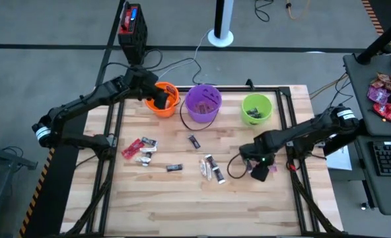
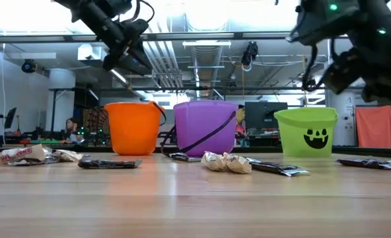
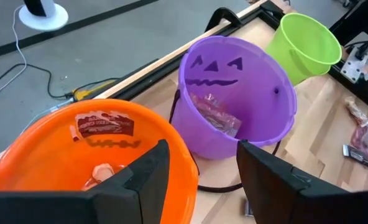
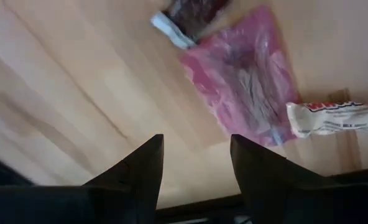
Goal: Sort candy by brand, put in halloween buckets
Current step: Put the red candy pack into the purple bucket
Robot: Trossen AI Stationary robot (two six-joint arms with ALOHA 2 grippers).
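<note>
Some candy sits in all three buckets (image 1: 203,104), several pieces (image 1: 212,168) remain on the table; left gripper (image 3: 199,180) and right gripper (image 4: 195,165) both open, empty

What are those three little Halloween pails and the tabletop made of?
The orange bucket, purple bucket and green bucket look like thin moulded plastic: smooth walls with a soft sheen and faces on the sides. The table looks like pale wood, with plank seams and grain showing, and a matte finish.
</note>
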